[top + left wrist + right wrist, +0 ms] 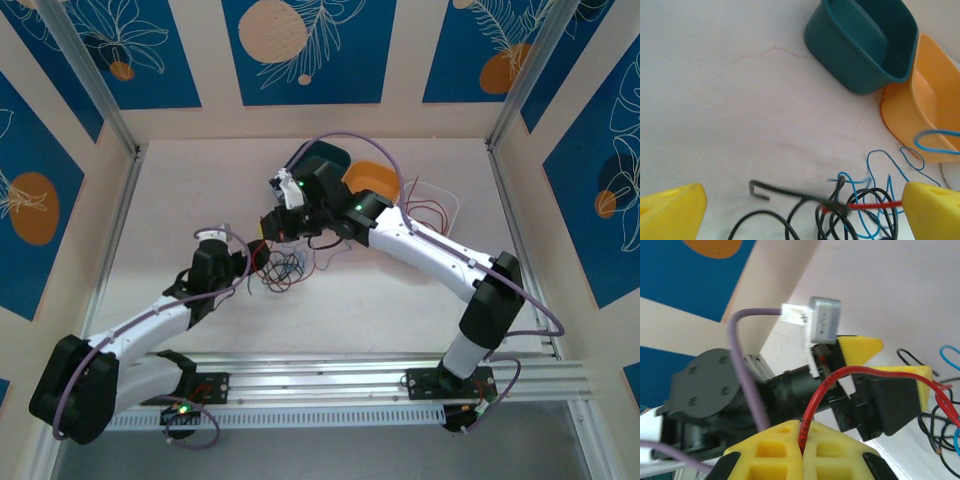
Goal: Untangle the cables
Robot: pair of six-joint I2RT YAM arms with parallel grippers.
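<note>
"Well, inspector, how does my right gripper stand?"

"Your right gripper is closed, its yellow fingers pressed together on a red cable. That cable leaves the seam between the fingertips, arcs upward, then drops away to the right, where black and blue wires lie."

"And the left gripper?"

"Your left gripper stands wide apart and holds nothing. In its wrist view one finger sits at each lower corner. The cables lie on the table between them, nearer the right-hand finger. You have black loops, thin blue loops and a short red stretch, all crossing one another. One black end with a hooked tip reaches leftward, clear of the heap."

"Where is the heap overall?"

"Seen from above, it lies mid-table, just ahead of your left gripper and just on the near side of your right one, with both arms meeting there. The teal bin and orange bin stand side by side beyond it. I cannot tell whether they touch. A blue loop shows in front of the orange bin's wall, and I cannot tell whether it makes contact."
</note>
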